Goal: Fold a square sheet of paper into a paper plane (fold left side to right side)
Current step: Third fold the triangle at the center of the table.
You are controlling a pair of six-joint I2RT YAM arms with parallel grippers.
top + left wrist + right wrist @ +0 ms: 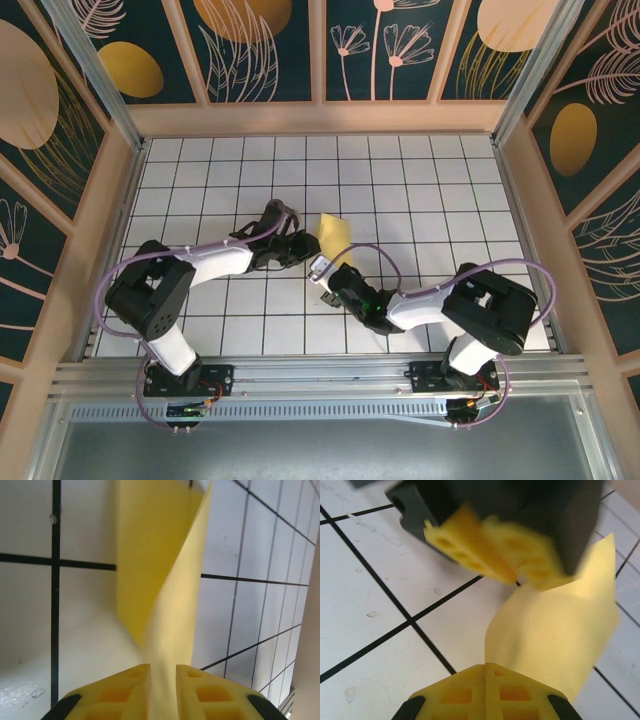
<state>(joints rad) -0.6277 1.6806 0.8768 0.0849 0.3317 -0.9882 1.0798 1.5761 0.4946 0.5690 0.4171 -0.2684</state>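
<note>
White grid tiles (pixel 420 180) cover the table. Left of centre, the left gripper (pixel 162 672) has its fingers slightly parted, and the square sheet of paper (pixel 150 555) runs up through the gap, twisted and lifted off the tiles (no firm pinch shows). Just to its right, the right gripper (pixel 485 672) is clenched, the sheet's near edge apparently caught at its tips. My worry is that, held firmly at one edge only, the curled paper could skew or tear under a pull, spoiling the left-to-right fold.

A white grid-tiled table (pixel 400 170) — black lines — ringed by dark floral wall panels (pixel 400 40).
</note>
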